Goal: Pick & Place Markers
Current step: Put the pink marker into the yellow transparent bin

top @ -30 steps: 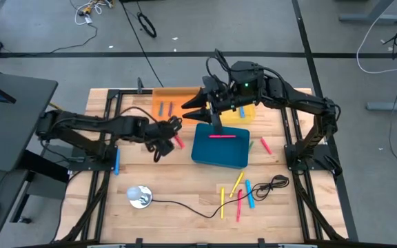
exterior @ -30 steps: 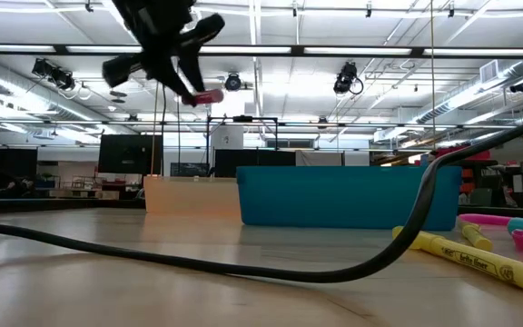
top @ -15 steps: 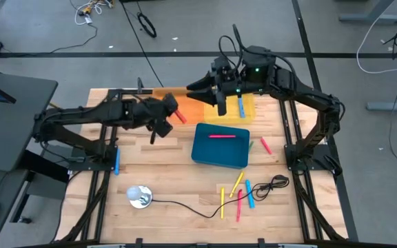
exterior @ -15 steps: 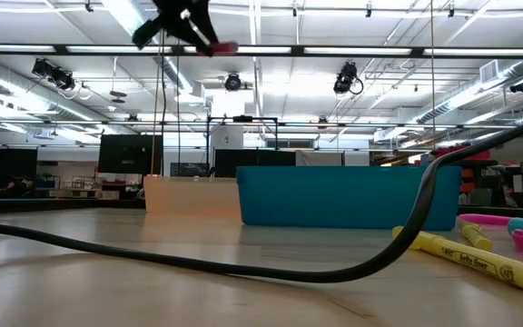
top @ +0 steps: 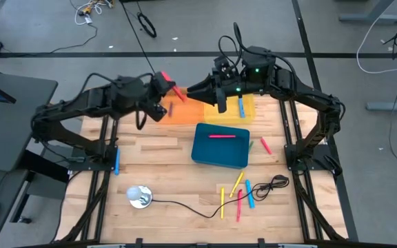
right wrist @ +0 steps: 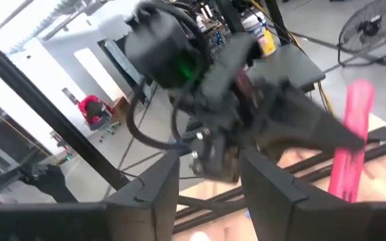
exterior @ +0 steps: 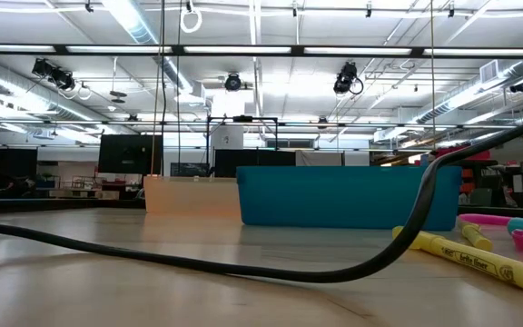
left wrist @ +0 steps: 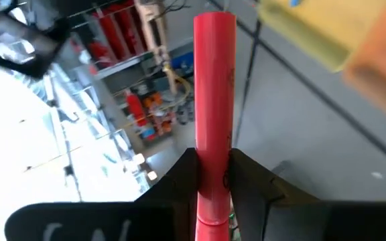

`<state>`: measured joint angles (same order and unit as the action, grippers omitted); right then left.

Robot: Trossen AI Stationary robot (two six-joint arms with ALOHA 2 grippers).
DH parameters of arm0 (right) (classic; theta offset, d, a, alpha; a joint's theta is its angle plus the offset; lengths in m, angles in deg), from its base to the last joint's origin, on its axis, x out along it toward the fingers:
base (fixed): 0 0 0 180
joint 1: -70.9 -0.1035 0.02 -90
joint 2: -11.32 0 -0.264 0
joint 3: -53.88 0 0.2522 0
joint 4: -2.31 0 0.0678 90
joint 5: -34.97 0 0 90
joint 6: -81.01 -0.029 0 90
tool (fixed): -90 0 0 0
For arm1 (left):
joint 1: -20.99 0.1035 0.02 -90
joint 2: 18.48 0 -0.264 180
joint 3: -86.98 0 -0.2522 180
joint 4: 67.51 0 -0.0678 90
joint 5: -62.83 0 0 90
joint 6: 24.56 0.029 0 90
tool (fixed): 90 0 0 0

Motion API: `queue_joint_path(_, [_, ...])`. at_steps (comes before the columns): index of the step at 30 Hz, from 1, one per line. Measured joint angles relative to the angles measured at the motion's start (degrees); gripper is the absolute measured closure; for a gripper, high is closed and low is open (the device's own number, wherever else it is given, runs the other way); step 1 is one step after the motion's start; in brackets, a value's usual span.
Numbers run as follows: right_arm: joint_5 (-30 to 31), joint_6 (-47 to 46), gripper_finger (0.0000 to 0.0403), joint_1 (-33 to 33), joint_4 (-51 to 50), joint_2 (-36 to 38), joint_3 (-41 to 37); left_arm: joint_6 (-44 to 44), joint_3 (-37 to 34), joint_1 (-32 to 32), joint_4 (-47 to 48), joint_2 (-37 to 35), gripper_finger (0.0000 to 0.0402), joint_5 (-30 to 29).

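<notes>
While left fingers [left wrist: 210, 177] clamp red marker [left wrist: 214, 100], right fingers [right wrist: 206, 175] apart; wood table [top: 171, 172], grey floor [top: 47, 62].

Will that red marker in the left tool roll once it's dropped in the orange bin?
Probably: the red marker looks round and smooth, so it may roll until the orange bin wall stops it. It looks stiff, sticking out straight from the left tool.
</notes>
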<state>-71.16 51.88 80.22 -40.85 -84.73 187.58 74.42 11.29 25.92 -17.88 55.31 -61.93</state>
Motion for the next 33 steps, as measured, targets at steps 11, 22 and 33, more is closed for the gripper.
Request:
queue_joint_path(11, [-0.03,-2.55,0.0184,0.22,0.27,-0.02,0.0,8.2,6.66,-0.75,-5.08,0.01,0.0337,-0.61])
queue_joint_path(22, [0.06,-1.47,0.0091,1.2,0.12,-0.04,0.01,12.1,6.74,-5.86,-8.39,0.55,0.0337,0.49])
queue_joint_path(33, [-0.82,-10.09,0.0088,2.01,0.68,-0.42,-1.96,12.9,6.74,-9.07,-12.14,0.52,0.0337,0.43])
